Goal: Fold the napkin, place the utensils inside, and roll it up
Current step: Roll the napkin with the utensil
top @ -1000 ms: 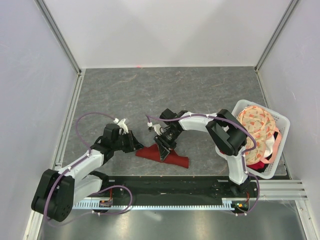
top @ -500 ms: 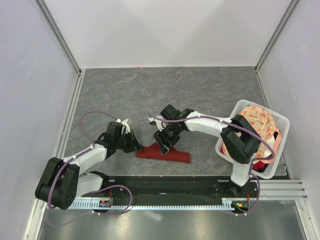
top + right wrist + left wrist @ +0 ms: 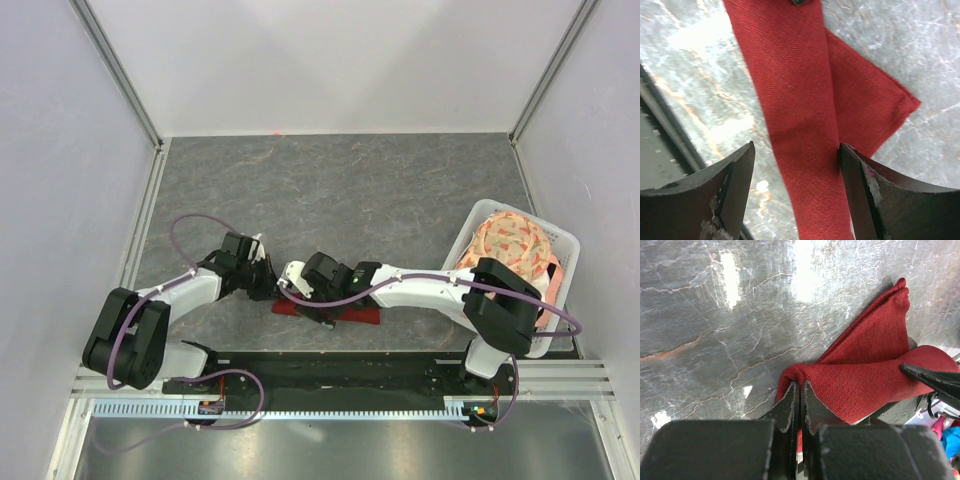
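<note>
The dark red napkin (image 3: 362, 317) lies as a narrow folded band near the table's front edge, partly under my right arm. My left gripper (image 3: 266, 287) is at its left end; in the left wrist view the jaws (image 3: 800, 385) are shut on a folded corner of the napkin (image 3: 865, 370). My right gripper (image 3: 318, 305) hovers low over the band's middle, open; in the right wrist view (image 3: 796, 147) the fingers straddle the napkin (image 3: 795, 100) without gripping it. The small dark tip (image 3: 799, 2) at the top edge is my left gripper's. No spoon is in sight.
A white basket (image 3: 562, 240) holding the peach floral cloth (image 3: 510, 250) stands at the right edge. The black base rail (image 3: 340, 370) runs just in front of the napkin. Walls enclose the grey stone table (image 3: 340, 190) on three sides.
My right gripper has turned and risen slightly over the napkin's middle. My left gripper has stayed at the napkin's left end. The napkin now looks narrower.
</note>
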